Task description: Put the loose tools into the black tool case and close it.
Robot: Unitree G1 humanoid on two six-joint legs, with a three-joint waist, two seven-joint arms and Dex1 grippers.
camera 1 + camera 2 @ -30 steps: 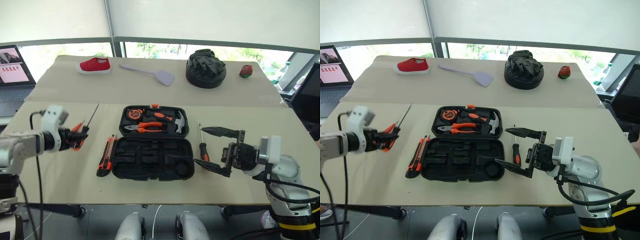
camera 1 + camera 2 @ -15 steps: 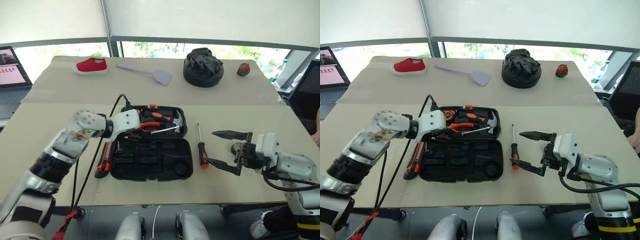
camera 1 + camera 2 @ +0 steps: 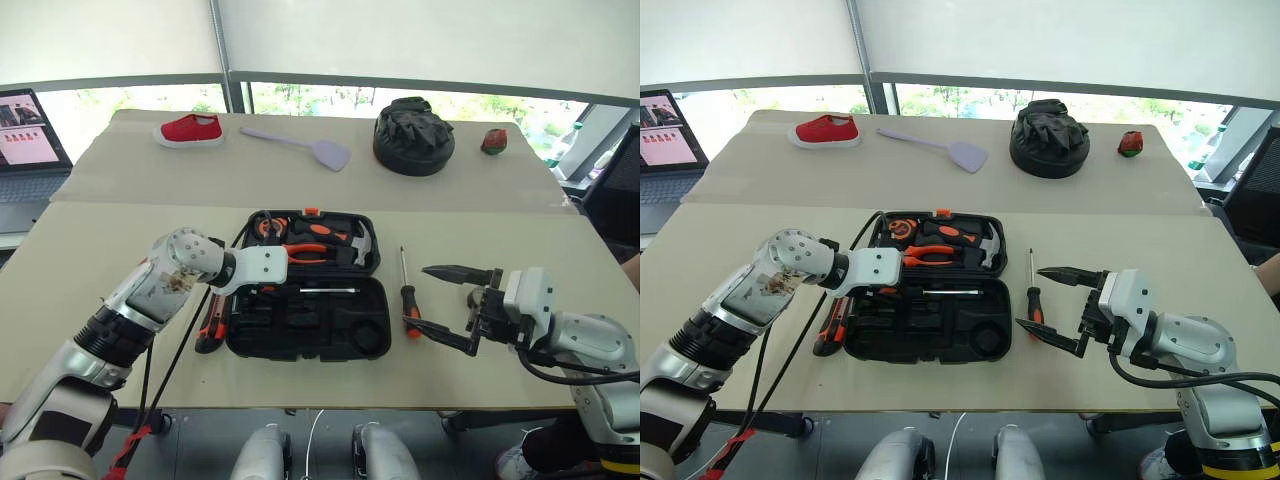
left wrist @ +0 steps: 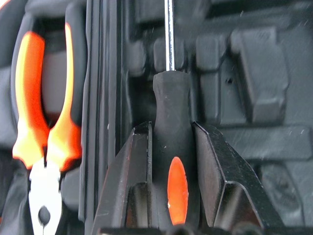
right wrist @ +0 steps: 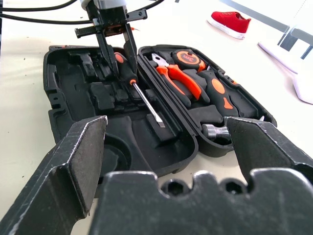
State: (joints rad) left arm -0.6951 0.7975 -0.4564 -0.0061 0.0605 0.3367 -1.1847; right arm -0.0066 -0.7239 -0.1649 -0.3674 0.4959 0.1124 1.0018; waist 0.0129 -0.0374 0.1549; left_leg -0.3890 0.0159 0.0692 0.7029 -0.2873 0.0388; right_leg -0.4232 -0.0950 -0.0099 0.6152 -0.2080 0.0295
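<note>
Pliers [image 3: 303,252] lie beside screwdriver [image 5: 128,76] gripped by left hand [image 5: 116,55]; right hand [image 3: 447,305] wide.

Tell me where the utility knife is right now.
The utility knife lies on the table just outside the left end of the open tool case, on the robot's left in the eye views, partly hidden under the left arm.
</note>
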